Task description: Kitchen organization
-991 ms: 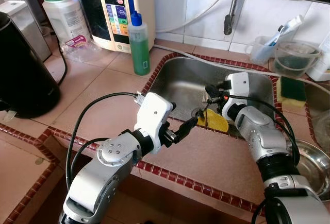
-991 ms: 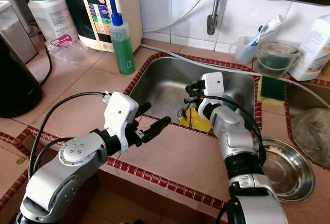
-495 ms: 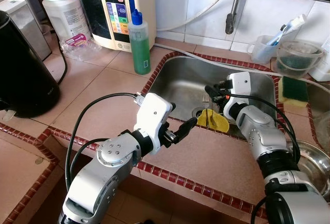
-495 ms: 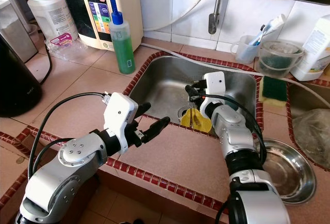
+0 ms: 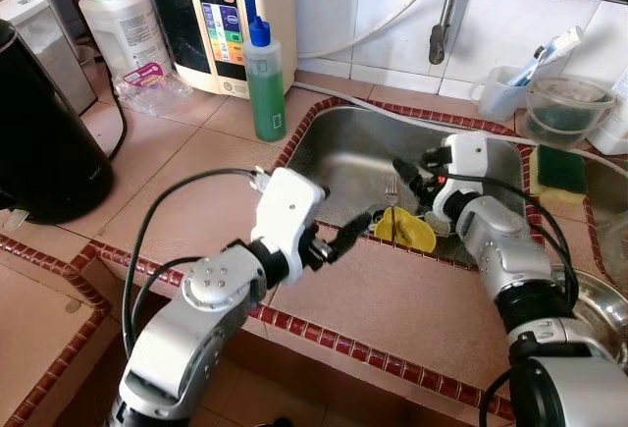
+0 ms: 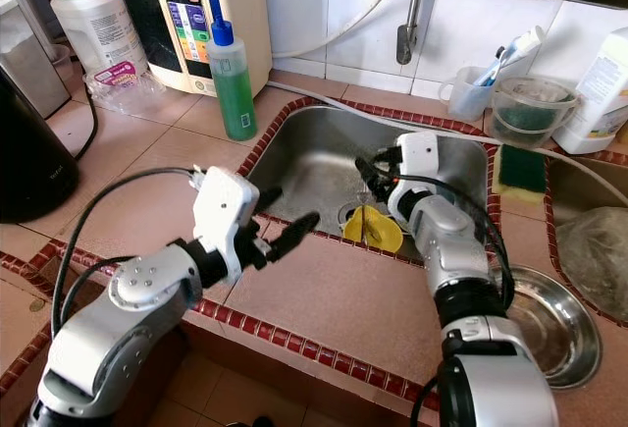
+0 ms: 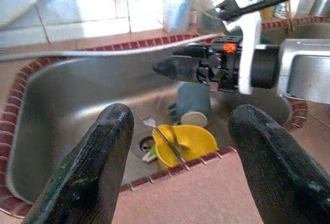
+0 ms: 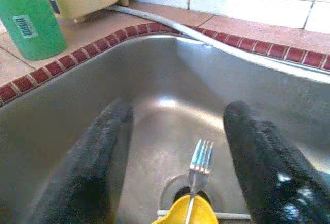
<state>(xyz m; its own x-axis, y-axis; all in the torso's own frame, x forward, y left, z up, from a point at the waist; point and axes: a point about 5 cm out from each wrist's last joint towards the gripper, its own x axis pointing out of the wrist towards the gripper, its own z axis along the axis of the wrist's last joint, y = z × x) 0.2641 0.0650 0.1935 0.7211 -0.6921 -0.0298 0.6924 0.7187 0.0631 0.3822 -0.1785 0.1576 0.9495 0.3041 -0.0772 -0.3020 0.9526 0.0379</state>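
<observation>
Left eye view shows a steel sink (image 5: 334, 157) sunk into a tiled counter (image 5: 196, 167) edged in dark red tiles. Near the drain lies a yellow bowl (image 5: 407, 231) with a fork (image 5: 392, 196) propped in it, tines up. The right gripper (image 5: 410, 180) hangs over the sink just beside the fork, its black fingers (image 8: 260, 167) spread apart and holding nothing; in the right wrist view the fork (image 8: 198, 170) stands between them without touching either. The left gripper (image 5: 348, 231) hovers above the sink's near rim, its fingers (image 7: 90, 167) also parted and empty, pointing toward the bowl. In the left wrist view a grey cup (image 7: 192, 103) lies on its side behind the yellow bowl (image 7: 185, 142). A green soap bottle (image 5: 265, 83) stands on the counter beside the sink's far left corner, and a black kettle (image 5: 44, 133) sits well off to the left.
</observation>
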